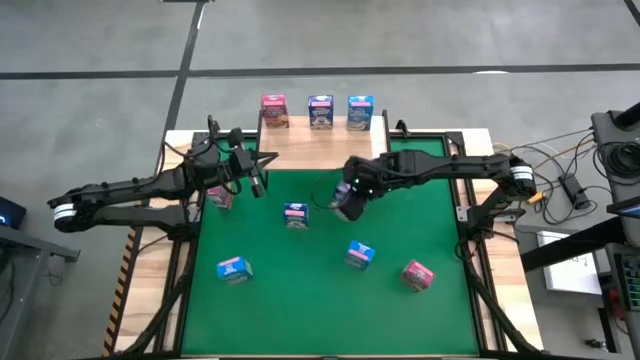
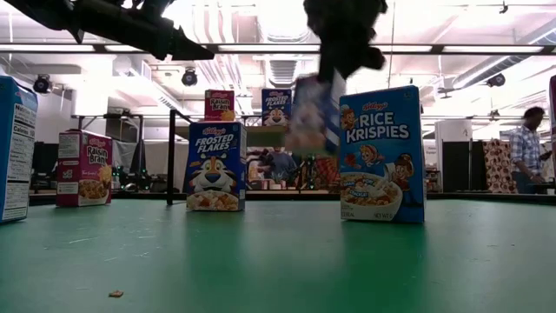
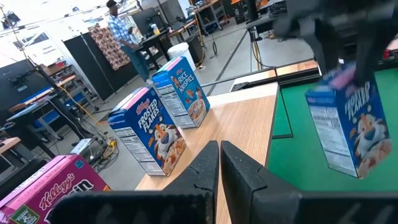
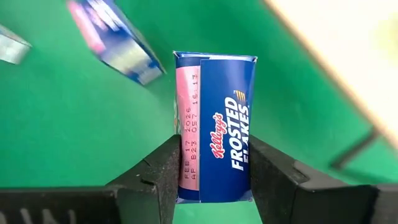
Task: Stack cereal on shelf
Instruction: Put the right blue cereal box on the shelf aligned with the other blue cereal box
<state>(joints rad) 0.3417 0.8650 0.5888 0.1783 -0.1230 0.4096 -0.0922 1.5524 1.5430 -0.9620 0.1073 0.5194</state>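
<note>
My right gripper (image 1: 348, 203) hangs over the green mat's middle, shut on a blue Frosted Flakes box (image 4: 214, 124), which also shows in the low view (image 2: 314, 113) and the left wrist view (image 3: 348, 127). The light-wood shelf (image 1: 300, 145) stands at the mat's far edge. On it stand a pink Raisin Bran box (image 1: 273, 110) and two blue boxes (image 1: 320, 112), (image 1: 360, 112). Several more boxes stand on the mat: pink (image 1: 220, 197), blue (image 1: 295, 214), blue (image 1: 233, 268), blue (image 1: 360, 255), pink (image 1: 417, 274). My left gripper (image 3: 219, 155) is shut and empty, near the shelf's left end (image 1: 255, 180). My right gripper pinches the Frosted Flakes box at its top end (image 4: 214, 180), one finger (image 4: 161, 168) on each broad face. The fingers come from above, pointing down. The box hangs below them, lifted clear of the mat and slightly tilted.
The wooden table (image 1: 150, 260) frames the green mat (image 1: 300, 300). Black frame rails run along the mat's sides (image 1: 470, 250). In the low view a Rice Krispies box (image 2: 382, 152) stands just beside the held box. A person (image 2: 524, 152) stands in the room beyond.
</note>
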